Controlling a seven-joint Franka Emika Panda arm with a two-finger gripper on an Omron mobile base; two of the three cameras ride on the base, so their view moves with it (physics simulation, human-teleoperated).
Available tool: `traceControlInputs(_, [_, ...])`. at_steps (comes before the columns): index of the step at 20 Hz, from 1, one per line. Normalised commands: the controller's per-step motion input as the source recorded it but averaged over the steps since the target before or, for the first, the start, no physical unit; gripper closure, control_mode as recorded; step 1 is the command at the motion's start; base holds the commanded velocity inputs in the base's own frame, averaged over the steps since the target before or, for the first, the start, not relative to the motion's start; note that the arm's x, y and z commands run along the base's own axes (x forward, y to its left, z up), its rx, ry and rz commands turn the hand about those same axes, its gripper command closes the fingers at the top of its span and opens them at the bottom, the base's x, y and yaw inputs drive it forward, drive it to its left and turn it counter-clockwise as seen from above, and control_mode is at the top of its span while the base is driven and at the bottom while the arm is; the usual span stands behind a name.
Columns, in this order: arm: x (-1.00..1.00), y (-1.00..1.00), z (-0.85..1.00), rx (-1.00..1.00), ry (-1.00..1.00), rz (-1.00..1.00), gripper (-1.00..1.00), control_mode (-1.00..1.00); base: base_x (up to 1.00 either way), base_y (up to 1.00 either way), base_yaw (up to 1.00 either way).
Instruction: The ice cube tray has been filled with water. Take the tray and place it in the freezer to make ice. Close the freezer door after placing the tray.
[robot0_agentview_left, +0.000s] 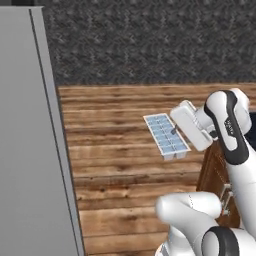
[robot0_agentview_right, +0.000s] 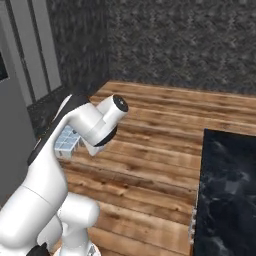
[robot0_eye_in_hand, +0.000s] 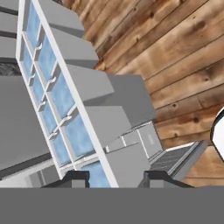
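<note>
Holding the ice cube tray (robot0_agentview_left: 166, 136) up in the air, the gripper (robot0_agentview_left: 176, 131) is pinching it at one long edge in the left base view. The tray is sticking out from the gripper to the side of the tall grey freezer door (robot0_agentview_left: 27, 150), well apart from that door and high above the wooden floor (robot0_agentview_left: 115, 170). Its two rows of cells are showing the pale blue water (robot0_agentview_left: 162, 131), and the tray is looking about level. Behind and below the hand, a brown wooden cabinet (robot0_agentview_left: 215, 180) is standing.

In the right base view the white arm is covering most of the tray (robot0_agentview_right: 66, 140); only one end is peeking out just beside the wrist, with a few blue cells visible. The gripper itself is hidden behind the arm here. A dark marble bench (robot0_agentview_right: 225, 190) is lying well apart, on the far side of the arm from the tray.

In the hand view the two dark fingertips (robot0_eye_in_hand: 74, 178) are standing one on each side of the tray (robot0_eye_in_hand: 94, 111), closed on its edge. The tray is running away from the gripper across the picture, the water (robot0_eye_in_hand: 61, 94) shining in its cells, with the wooden floor (robot0_eye_in_hand: 183, 57) far below it.
</note>
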Motion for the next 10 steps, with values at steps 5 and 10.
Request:
traceControlInputs(5, [0.0,0.0,0.0,0.0,0.0,0.0,1.0,1.0,0.57,0.12,0.4])
traceControlInputs(10, [0.0,0.0,0.0,0.0,0.0,0.0,1.0,1.0,0.53,0.01,0.49])
